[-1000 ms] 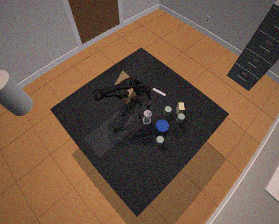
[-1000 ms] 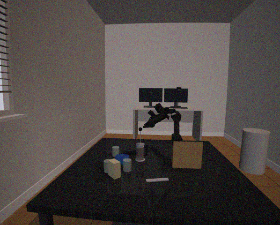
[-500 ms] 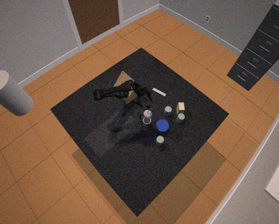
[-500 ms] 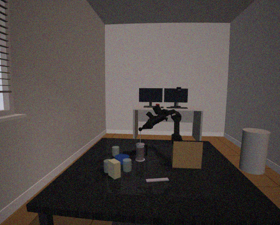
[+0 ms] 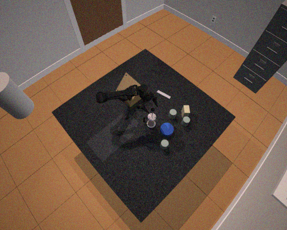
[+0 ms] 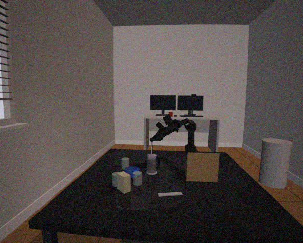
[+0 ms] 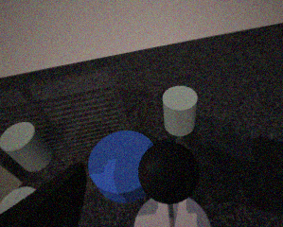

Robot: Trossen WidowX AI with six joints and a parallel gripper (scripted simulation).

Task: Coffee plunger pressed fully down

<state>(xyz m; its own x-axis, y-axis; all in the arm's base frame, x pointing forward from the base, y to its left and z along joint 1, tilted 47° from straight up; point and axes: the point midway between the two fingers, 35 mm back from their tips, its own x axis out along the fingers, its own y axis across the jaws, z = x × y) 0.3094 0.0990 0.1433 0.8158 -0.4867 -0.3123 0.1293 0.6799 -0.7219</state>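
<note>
Top: the press point(image 5: 151, 121) stands upright mid-desk point(image 5: 163, 173), beside a blue lid point(image 5: 167, 129).
Exterior: the gripper point(image 6: 152, 139), fingers apart, holding nothing, sits at the raised plunger point(image 6: 152, 147).
Wrist: the knob point(image 7: 168, 173) fills the lower centre.

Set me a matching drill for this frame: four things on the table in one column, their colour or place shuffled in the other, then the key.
Things
1. plunger knob
2. round lidded container
3. flat strip
4. cardboard box

Descriptions
A. blue, beside the press
B. brown, next to the arm's base
C. black ball on a raised rod, gripper open right at it
D. white, lying flat on the table, apart from the others

Pairs: 1-C, 2-A, 3-D, 4-B
</note>
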